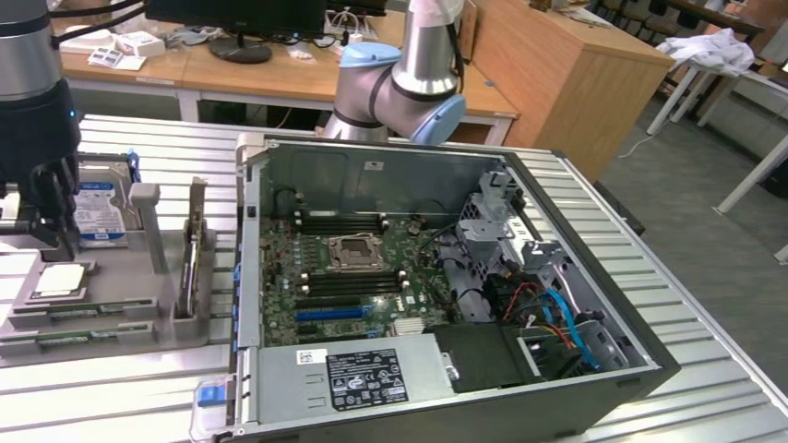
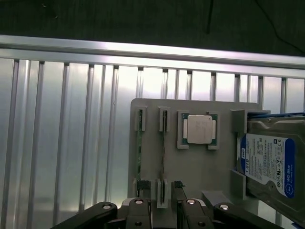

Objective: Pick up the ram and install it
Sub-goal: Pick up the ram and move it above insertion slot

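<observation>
Two ram sticks stand on edge in the slots of a grey parts tray [image 1: 136,328] at the exterior view's left. One ram stick [image 1: 72,313] [image 2: 139,152] shows its green edge; the other [image 1: 55,341] [image 2: 163,155] is a thin line beside it. My gripper [image 1: 43,242] [image 2: 164,214] hangs over the tray, open, with nothing between its fingers [image 2: 138,210]. In the wrist view the tips sit over the end of the tray near both sticks. The open computer case [image 1: 615,369] holds the motherboard with its black memory slots [image 1: 351,281].
On the tray also lie a silver processor chip [image 2: 199,129] [image 1: 59,279] and a blue-labelled hard drive [image 2: 269,164] [image 1: 99,210]; a card [image 1: 195,268] stands upright near the case. The arm's base [image 1: 400,88] rises behind the case. Ribbed metal tabletop [image 2: 62,143] lies all around.
</observation>
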You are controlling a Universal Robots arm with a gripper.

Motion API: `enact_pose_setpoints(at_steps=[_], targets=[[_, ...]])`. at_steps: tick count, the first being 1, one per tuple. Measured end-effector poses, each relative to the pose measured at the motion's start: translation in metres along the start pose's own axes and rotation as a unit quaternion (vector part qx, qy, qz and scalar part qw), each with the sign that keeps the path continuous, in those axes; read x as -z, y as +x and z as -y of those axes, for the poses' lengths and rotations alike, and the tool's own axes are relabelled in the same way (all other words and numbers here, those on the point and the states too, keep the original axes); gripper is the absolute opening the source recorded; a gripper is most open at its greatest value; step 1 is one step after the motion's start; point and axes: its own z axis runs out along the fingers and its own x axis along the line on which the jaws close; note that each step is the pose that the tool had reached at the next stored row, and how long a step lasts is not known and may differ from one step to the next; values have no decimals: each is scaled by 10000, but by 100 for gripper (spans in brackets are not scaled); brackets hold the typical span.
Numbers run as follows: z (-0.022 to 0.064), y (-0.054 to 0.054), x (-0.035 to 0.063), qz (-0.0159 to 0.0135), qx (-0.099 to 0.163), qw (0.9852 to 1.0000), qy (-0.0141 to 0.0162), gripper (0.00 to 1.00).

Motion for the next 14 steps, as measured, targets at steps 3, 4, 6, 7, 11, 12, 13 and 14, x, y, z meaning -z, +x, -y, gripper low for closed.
enact_pose_setpoints(at_steps=[3,4,6,7,11,12,13,14], targets=[[-2,44,1,0,0,10000,0,31],[-2,44,1,0,0,10000,0,31],[-2,44,1,0,0,10000,0,31],[-2,45,-2,0,0,10000,0,31],[0,51,-53,1,0,10000,0,31],[0,52,-67,1,0,10000,0,31],[0,52,-80,1,0,10000,0,31],[1,53,-94,1,0,10000,0,31]])
